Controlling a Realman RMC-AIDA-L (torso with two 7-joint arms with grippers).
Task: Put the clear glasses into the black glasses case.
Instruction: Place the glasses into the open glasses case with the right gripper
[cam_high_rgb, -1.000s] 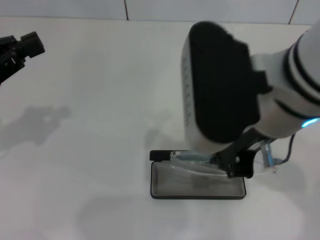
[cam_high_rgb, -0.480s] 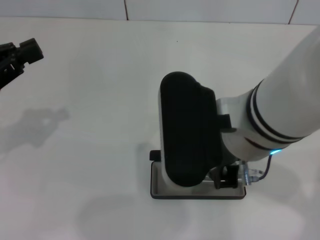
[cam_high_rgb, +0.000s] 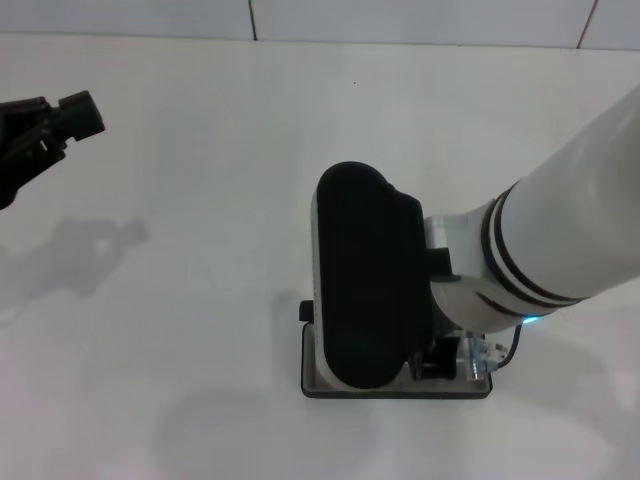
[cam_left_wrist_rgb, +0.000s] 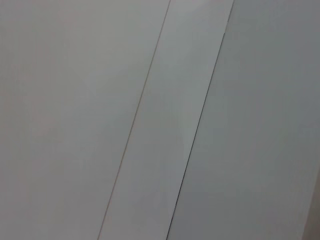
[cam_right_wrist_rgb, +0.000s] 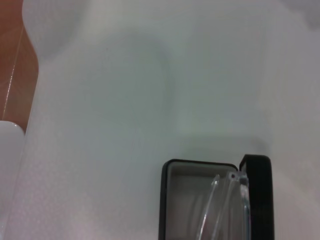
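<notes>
The black glasses case (cam_high_rgb: 395, 392) lies open near the table's front edge, mostly covered by my right arm. My right gripper (cam_high_rgb: 441, 363) is above the case's right part, shut on the clear glasses (cam_high_rgb: 479, 356), of which only a small clear bit shows there. In the right wrist view the clear glasses (cam_right_wrist_rgb: 226, 202) hang over the grey lining of the black glasses case (cam_right_wrist_rgb: 166, 200), with the raised lid (cam_right_wrist_rgb: 260, 200) beside them. My left gripper (cam_high_rgb: 62, 118) is parked far off at the table's left.
A white table (cam_high_rgb: 200, 250) surrounds the case, with a tiled wall (cam_high_rgb: 420, 20) behind it. The left wrist view shows only pale wall panels (cam_left_wrist_rgb: 160, 120). An orange-brown floor strip (cam_right_wrist_rgb: 12, 60) shows past the table's edge.
My right arm has swung left and down, lowering the glasses towards the case. The left gripper has shifted slightly.
</notes>
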